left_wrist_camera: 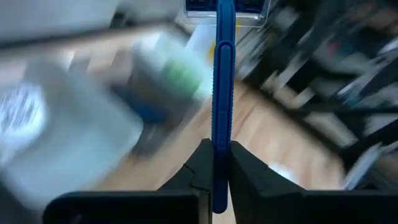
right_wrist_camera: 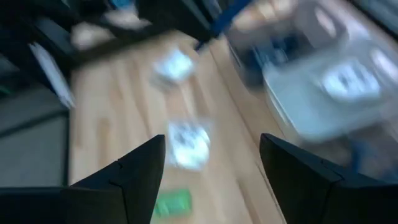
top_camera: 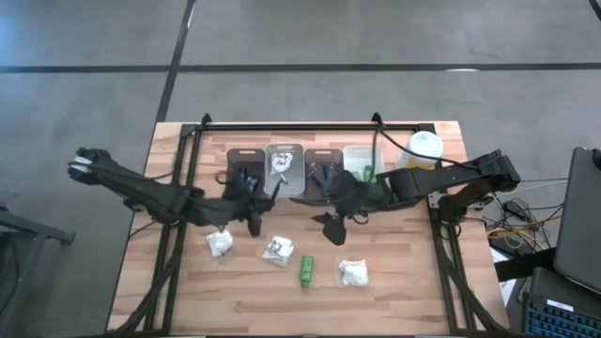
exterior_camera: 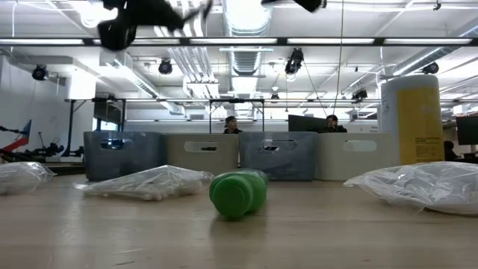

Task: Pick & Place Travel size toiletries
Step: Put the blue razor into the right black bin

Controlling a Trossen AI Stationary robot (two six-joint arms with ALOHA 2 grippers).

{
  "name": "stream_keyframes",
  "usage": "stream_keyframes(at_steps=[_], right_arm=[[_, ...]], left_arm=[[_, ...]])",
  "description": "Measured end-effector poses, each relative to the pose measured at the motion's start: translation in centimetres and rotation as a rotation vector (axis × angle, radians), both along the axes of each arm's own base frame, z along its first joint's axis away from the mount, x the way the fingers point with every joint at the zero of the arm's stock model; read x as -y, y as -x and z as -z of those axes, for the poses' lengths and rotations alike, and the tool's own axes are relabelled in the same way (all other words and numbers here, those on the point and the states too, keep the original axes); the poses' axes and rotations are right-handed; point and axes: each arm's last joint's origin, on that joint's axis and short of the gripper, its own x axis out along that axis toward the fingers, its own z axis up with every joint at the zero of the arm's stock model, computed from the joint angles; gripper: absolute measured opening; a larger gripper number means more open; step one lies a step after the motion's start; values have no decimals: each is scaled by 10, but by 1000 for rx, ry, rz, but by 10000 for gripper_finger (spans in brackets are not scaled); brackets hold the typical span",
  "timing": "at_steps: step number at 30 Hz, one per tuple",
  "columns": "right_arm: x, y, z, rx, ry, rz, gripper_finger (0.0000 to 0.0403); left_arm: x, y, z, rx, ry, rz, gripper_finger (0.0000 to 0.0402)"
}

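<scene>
My left gripper (left_wrist_camera: 222, 155) is shut on a blue-handled razor (left_wrist_camera: 224, 74) and hangs above the table in front of the grey and white bins (top_camera: 285, 169). My right gripper (right_wrist_camera: 211, 168) is open with nothing between its fingers, and is raised over the table's middle (top_camera: 333, 228). On the wood below lie a green bottle (top_camera: 306, 270) on its side and three white clear-wrapped packets (top_camera: 219, 244) (top_camera: 278, 249) (top_camera: 353, 273). The low view shows the bottle (exterior_camera: 237, 193) and packets (exterior_camera: 149, 183) resting flat. My left gripper pinches the razor's blue handle near its rear end (left_wrist_camera: 222, 134) between its two fingers (left_wrist_camera: 202, 165). The razor runs along the fingers and sticks out ahead of them, its head (left_wrist_camera: 225, 6) farthest away. It is lifted clear of the table.
Four bins stand in a row along the far side (exterior_camera: 202, 153). A tall yellow bottle with a white cap (top_camera: 425, 150) stands at the far right. Bare wood lies toward the near edge. People sit in the room beyond the table.
</scene>
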Motion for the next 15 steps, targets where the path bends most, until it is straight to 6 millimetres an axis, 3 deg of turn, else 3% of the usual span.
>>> stream_keyframes(at_steps=[7, 15], right_arm=[[12, -12, -16, 180, 33, -7, 253], [38, -25, -32, 370, -47, -90, 232]], left_arm=[[-2, 6, -38, 229, -186, 63, 28], [-5, 0, -42, 264, -248, 160, 28]])
